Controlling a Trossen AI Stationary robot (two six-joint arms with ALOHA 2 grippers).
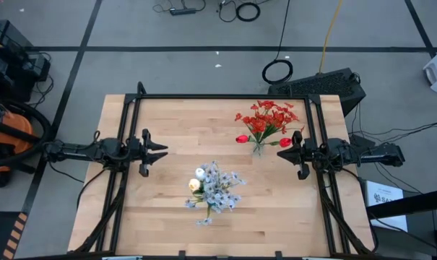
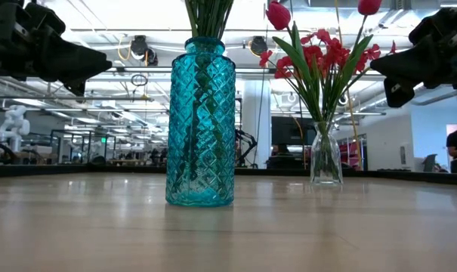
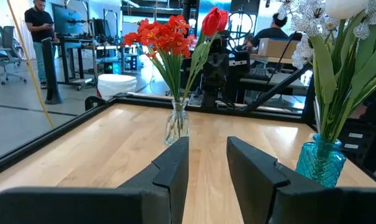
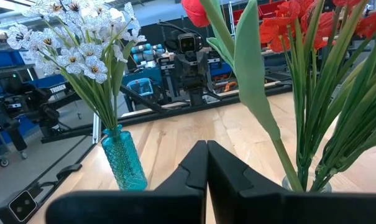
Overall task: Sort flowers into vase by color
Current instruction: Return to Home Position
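Evidently sorted: red flowers (image 1: 265,121) stand in the clear vase (image 2: 325,159), pale sprays (image 1: 217,189) in the blue vase (image 2: 201,125). They look light and springy, best pinched mid-stem; both vases are probably glass. Well clear, the left gripper (image 1: 159,150) hovers parted; the right gripper (image 1: 283,153) is pressed closed near the reds

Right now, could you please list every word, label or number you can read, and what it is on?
None can be read.
The printed sheet beside the table is too small to read.
The blue vase and clear vase show no label.
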